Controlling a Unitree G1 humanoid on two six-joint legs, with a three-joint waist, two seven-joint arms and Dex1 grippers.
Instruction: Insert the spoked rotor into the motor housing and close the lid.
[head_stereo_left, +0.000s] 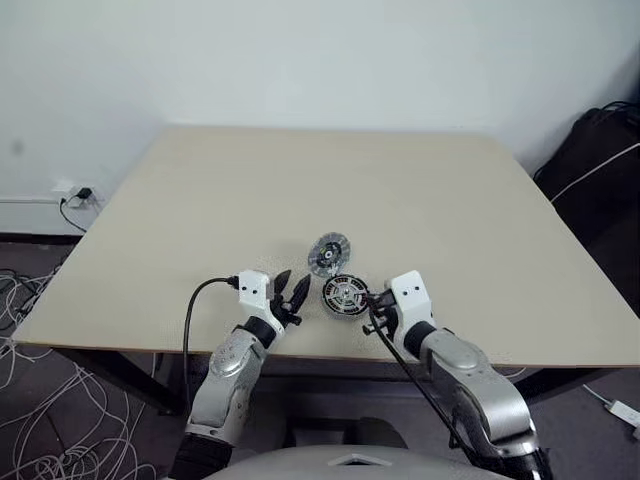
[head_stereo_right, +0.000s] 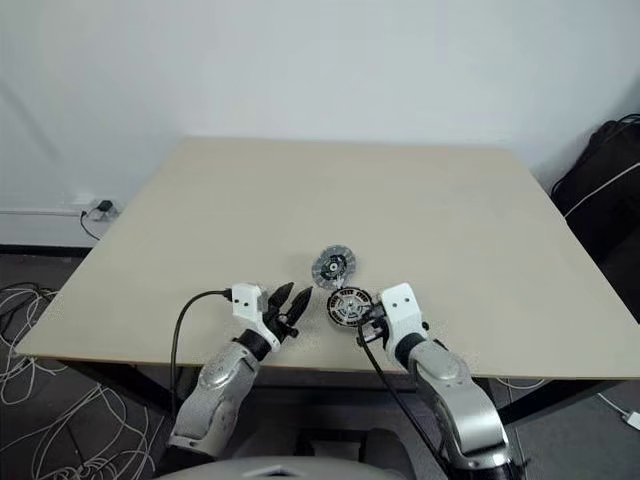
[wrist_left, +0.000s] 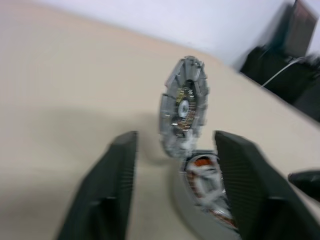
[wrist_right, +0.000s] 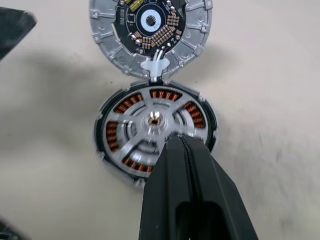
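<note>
Silver arms, black-fingered end effectors

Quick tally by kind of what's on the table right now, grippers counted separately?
Motor housing, spoked rotor seated in it: 1
Hinged lid, standing open: 1
Grippers: 2, the left gripper and the right gripper
Total: 4

Left pincer (head_stereo_left: 291, 292) agape, right pincer (wrist_right: 186, 150) closed.

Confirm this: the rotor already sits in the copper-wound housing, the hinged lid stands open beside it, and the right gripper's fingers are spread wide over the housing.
One thing is wrong: the right gripper is shut, fingers pressed together, as the right wrist view shows. The rotor does sit in the housing, and the lid stands open.
</note>
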